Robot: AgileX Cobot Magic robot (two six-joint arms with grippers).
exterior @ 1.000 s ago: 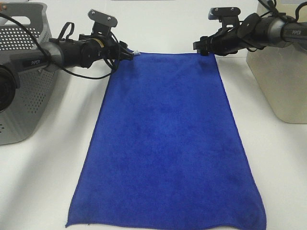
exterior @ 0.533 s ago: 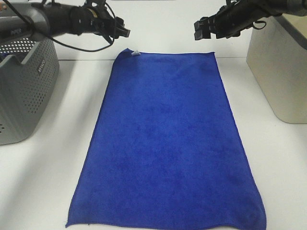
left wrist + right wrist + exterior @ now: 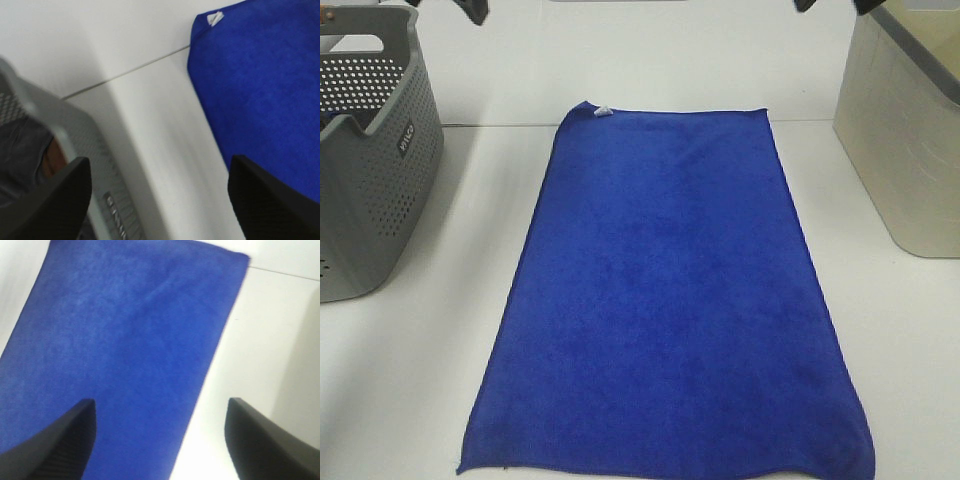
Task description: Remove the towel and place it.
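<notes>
Both claws spread wide, empty, high above towel (image 3: 665,300) lying flat on table (image 3: 410,380).

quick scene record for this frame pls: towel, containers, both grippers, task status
towel: royal-blue towel spread flat on the white table, between the two containers
tag: small white tag at its far left corner
left container: grey perforated basket, apart from the towel
right container: beige bin, apart from the towel
left gripper: left gripper open, above table between basket and towel, holding nothing
right gripper: right gripper open, above towel's right edge, holding nothing
task status: towel looks placed; neither gripper touches it
</notes>
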